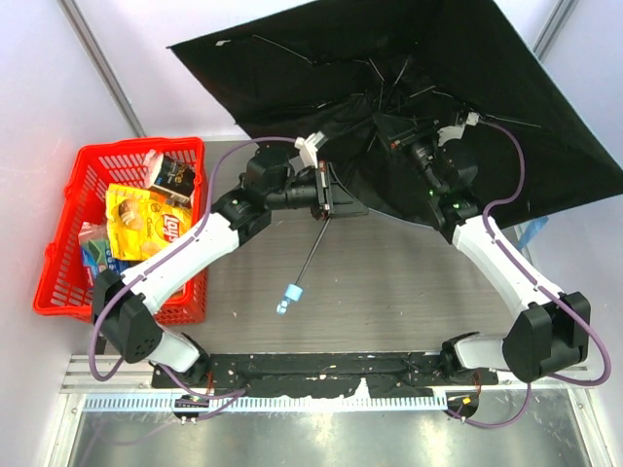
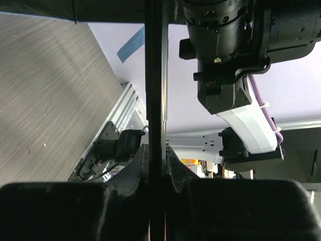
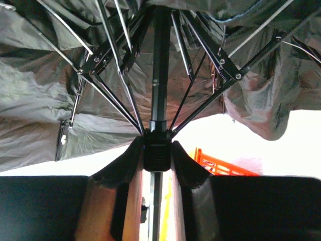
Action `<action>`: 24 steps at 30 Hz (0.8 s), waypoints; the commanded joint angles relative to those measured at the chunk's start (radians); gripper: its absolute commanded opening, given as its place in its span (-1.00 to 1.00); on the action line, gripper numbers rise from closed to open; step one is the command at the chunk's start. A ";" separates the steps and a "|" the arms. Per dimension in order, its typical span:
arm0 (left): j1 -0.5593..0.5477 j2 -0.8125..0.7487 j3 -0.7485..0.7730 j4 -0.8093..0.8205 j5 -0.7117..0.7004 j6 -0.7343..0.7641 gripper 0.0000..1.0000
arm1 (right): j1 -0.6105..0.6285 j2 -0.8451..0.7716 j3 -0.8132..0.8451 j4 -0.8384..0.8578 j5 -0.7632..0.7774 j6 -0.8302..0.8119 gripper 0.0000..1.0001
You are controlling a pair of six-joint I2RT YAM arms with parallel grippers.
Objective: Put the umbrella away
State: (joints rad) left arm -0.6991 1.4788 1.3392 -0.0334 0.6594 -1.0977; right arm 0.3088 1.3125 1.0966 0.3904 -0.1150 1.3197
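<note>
Most of the far side is taken up by the umbrella (image 1: 467, 88). Its canopy is spread wide and tilted, black underside toward us, over the far right of the table (image 1: 389, 292). Next in size is a red basket (image 1: 58, 263) at the left edge, with snack packets (image 1: 146, 219) inside, well apart from the umbrella.

We have both arms on the job. Our left gripper (image 1: 324, 199) is closed narrowly on the thin black shaft (image 1: 313, 251) just below the canopy edge. In the left wrist view its fingers (image 2: 135, 165) pinch that shaft from both sides. Our right gripper (image 1: 394, 131) reaches under the canopy among the ribs, and its wrist view shows it clamped on the runner (image 3: 158, 145) where the struts meet.

The small light-blue handle (image 1: 288, 297) sits at the near end of the shaft, over the middle of the table; we cannot tell whether it touches the surface.

By our reckoning little is done: both holds are set, but the canopy is still partly open. What is left is to slide the runner to collapse it, shorten the shaft and stow the umbrella.
</note>
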 commanded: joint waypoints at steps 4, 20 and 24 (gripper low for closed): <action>0.004 0.028 0.121 0.122 -0.150 0.021 -0.98 | 0.158 -0.081 0.002 0.114 -0.117 -0.071 -0.99; -0.033 -0.159 -0.255 0.130 -0.136 -0.012 -0.05 | -0.023 0.076 0.365 0.149 -0.127 -0.067 -0.98; -0.033 -0.190 -0.264 0.067 -0.156 0.022 -0.35 | -0.048 0.090 0.378 0.124 -0.130 -0.071 -0.99</action>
State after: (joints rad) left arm -0.7319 1.3231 1.0958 0.1390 0.5316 -1.1259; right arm 0.2848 1.4200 1.3899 0.3981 -0.2562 1.1831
